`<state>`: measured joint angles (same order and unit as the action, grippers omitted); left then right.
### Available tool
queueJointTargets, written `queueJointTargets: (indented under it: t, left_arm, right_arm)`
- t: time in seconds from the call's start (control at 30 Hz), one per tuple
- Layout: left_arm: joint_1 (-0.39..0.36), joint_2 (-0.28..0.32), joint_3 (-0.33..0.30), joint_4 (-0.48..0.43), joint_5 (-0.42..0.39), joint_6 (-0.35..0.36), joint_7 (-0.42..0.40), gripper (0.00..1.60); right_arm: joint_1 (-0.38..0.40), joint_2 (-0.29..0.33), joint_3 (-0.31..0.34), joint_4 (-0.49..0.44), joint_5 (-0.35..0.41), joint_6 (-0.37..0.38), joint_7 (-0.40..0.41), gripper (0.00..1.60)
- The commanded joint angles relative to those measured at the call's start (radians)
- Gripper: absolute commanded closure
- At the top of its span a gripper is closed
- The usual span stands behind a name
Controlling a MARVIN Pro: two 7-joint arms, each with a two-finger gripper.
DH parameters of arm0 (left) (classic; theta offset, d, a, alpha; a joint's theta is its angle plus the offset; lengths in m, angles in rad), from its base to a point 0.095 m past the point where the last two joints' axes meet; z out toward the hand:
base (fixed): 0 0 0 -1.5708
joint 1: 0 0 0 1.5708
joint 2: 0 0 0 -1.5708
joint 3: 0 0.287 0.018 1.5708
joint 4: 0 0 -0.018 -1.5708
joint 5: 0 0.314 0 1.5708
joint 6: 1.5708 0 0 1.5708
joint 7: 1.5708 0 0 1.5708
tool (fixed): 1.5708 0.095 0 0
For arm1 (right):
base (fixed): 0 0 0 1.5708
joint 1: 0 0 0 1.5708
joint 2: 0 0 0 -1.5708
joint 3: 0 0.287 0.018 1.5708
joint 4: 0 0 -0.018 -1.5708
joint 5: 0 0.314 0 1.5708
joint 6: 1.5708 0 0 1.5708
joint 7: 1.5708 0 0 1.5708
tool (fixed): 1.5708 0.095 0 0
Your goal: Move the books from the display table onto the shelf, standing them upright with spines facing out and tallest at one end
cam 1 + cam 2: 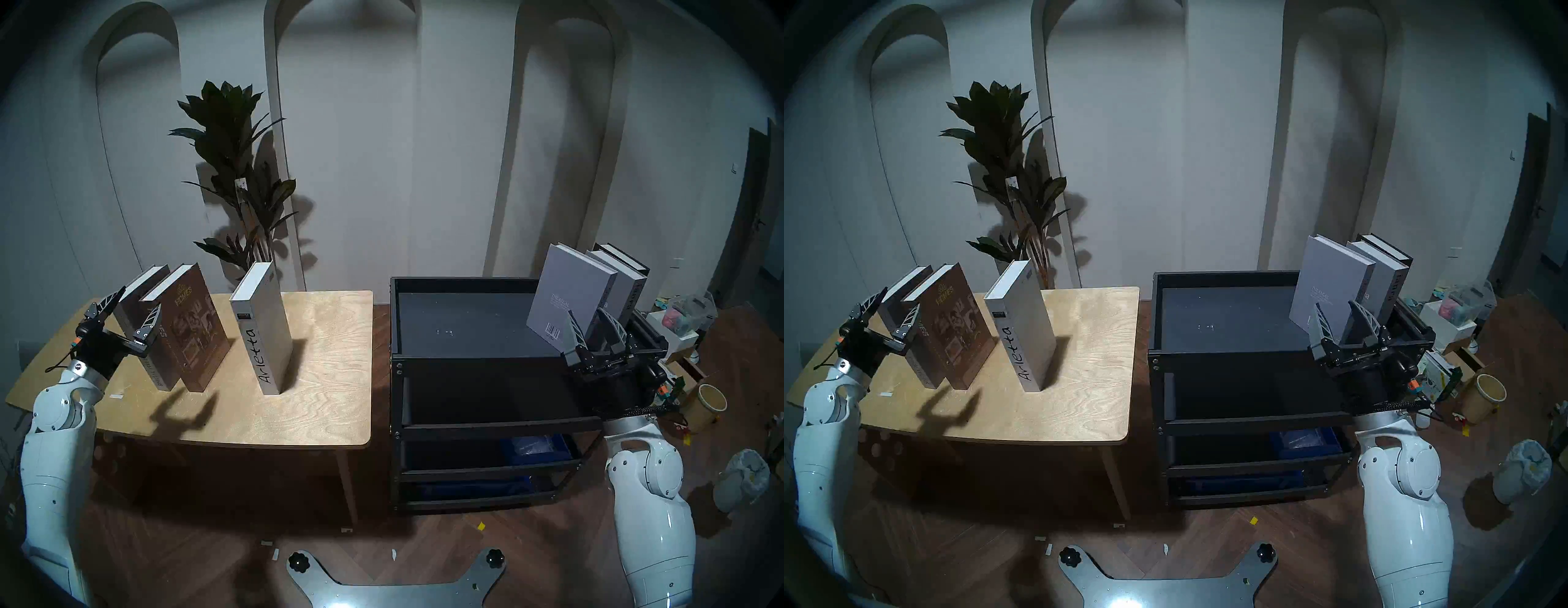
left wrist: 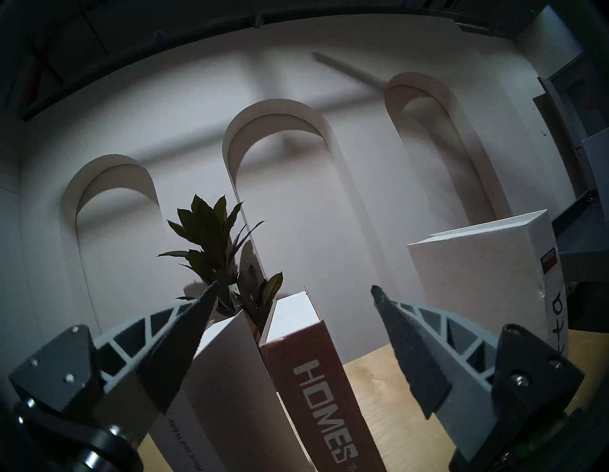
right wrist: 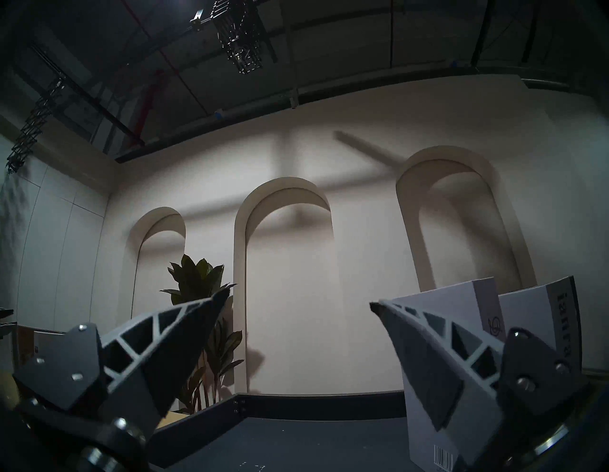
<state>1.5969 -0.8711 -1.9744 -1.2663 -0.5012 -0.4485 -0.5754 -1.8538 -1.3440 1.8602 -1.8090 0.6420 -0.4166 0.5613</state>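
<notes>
- Fingers of the left gripper (image 1: 129,312) stand wide apart and hold nothing; in the left wrist view they flank the tops of the grey book (image 2: 227,372) and the brown "HOMES" book (image 2: 316,379), with a clear gap only on the right.
- Fingers of the right gripper (image 1: 594,327) are also spread wide and empty, raised just in front of the grey "Discontent" book (image 1: 568,293); whether they touch it cannot be told.
- On the worktop (image 1: 322,382), three books stand upright: the grey book (image 1: 135,297) at about 9 o'clock, "HOMES" (image 1: 195,322) leaning against it, and the white "Arletta" book (image 1: 265,327) apart from them, towards the centre.
- On the shelf (image 1: 466,322), a black rack at 3 o'clock from the worktop, three books stand together at the top tray's far right end, about 2 o'clock: "Discontent" on the left, the grey "ianra" book (image 1: 628,293) next, and a black book (image 1: 623,257) behind them.
- A potted plant (image 1: 237,170) stands behind the worktop at 12 o'clock.
- Clutter, a tan bucket (image 1: 708,403) and a bin (image 1: 742,479) lie on the floor to the right of the shelf.
</notes>
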Motion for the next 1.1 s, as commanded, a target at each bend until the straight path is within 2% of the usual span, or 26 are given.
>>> queueJointTargets:
  t: [0.0,0.33,0.9,1.07]
  left_arm:
    - [-0.050,0.013,-0.003,0.006,-0.024,-0.024,-0.016,0.00]
    - [-0.074,0.002,0.026,0.050,-0.036,-0.039,-0.038,0.00]
    - [-0.180,0.018,0.100,0.166,-0.025,-0.052,-0.048,0.00]
    - [-0.222,0.018,0.127,0.226,-0.023,-0.057,-0.054,0.00]
  right_arm:
    - [0.019,-0.007,0.005,-0.006,-0.019,-0.026,-0.013,0.00]
    - [0.029,-0.007,0.010,0.012,-0.042,-0.030,-0.032,0.00]
    - [0.093,-0.007,-0.008,0.074,-0.087,-0.023,-0.064,0.00]
    - [0.118,-0.004,-0.019,0.096,-0.104,-0.024,-0.076,0.00]
